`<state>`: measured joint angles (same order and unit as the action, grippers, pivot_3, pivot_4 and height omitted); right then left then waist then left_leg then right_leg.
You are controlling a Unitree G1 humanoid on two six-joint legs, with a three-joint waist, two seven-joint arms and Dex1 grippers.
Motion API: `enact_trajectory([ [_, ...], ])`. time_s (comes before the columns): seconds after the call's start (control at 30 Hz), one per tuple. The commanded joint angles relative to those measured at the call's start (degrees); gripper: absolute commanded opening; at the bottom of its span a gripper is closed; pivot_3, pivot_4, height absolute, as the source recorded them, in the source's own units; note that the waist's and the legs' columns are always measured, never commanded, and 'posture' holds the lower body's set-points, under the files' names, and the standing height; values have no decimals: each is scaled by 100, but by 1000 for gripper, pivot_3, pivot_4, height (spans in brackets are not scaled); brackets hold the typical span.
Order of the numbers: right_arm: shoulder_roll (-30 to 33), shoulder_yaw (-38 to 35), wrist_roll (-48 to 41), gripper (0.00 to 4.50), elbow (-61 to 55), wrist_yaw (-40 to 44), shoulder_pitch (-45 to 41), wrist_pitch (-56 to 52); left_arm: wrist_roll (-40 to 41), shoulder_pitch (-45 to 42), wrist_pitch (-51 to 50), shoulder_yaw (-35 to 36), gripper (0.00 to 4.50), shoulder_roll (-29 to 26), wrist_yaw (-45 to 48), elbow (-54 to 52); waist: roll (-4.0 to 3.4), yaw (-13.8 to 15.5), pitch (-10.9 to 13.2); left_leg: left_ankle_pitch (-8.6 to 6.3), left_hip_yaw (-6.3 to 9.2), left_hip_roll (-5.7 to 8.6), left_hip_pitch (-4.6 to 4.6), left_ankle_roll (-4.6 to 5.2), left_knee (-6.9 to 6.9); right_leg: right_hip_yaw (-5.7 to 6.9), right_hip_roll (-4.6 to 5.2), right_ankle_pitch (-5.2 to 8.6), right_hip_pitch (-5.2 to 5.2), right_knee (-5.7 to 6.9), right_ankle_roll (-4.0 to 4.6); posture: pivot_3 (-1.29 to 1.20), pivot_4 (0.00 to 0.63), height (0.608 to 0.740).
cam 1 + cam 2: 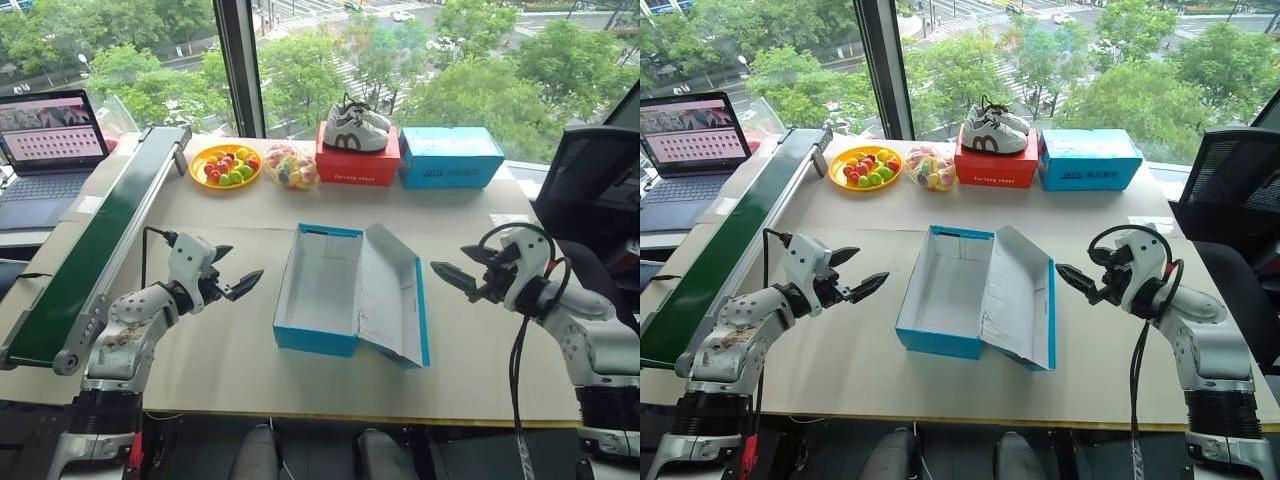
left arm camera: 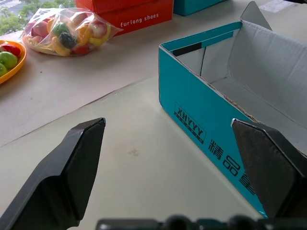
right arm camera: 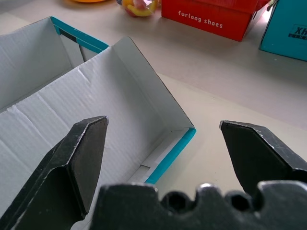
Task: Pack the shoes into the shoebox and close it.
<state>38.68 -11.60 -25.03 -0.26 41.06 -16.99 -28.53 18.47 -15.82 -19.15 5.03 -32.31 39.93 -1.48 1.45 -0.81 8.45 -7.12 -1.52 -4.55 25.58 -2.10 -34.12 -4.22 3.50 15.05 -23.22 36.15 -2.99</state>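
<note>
**Open, empty shoebox at mid-frame: risks and surfaces**

Largest hazard, in my judgement: the bench (image 1: 230, 372) was a smooth, pale sheet, so the light shoebox (image 1: 315, 340) at the centre of the head view could have slid or spun if nudged from one side. Its lid (image 1: 392, 290) lay hinged open toward the right of the frame, leaning up. A careless sweep by the right arm could have creased it or flipped it shut too soon. The white-and-grey sneakers (image 1: 355, 128) on the red shoebox (image 1: 358, 165) at top centre were the wanted pair.

The shoebox was corrugated card, bright blue outside, white and ribbed within, sharp-cornered, with nothing inside. Beside the red one stood another blue box (image 1: 450, 158), matte card. The left jaws and right jaws, black wedge-shaped fingers, both stood wide, flanking the shoebox and holding nothing
</note>
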Motion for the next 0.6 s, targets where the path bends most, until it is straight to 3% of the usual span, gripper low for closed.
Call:
enact_trajectory([
  [0.03,13,-59,-11,4439,-53,19,-250,73,203,-318,-46,346,4500,72,-219,-54,0,0,0,0,0,0,0,0,0,0,0,0,0,0,0,0,150,740],
  [0.3,-651,761,-35,4439,145,191,-1794,-61,-469,-1439,334,1421,4500,-364,-2002,2001,9,-135,7,0,5,-6,-10,1,-10,-1,-12,-4,4,12,0,0,150,740],
  [0.6,-1826,1599,134,4439,562,454,-2834,167,-685,-2105,1036,1765,4500,-977,-2428,3909,41,-14,21,2,10,-6,48,-4,-15,13,-10,-25,-50,38,35,0,150,740],
])
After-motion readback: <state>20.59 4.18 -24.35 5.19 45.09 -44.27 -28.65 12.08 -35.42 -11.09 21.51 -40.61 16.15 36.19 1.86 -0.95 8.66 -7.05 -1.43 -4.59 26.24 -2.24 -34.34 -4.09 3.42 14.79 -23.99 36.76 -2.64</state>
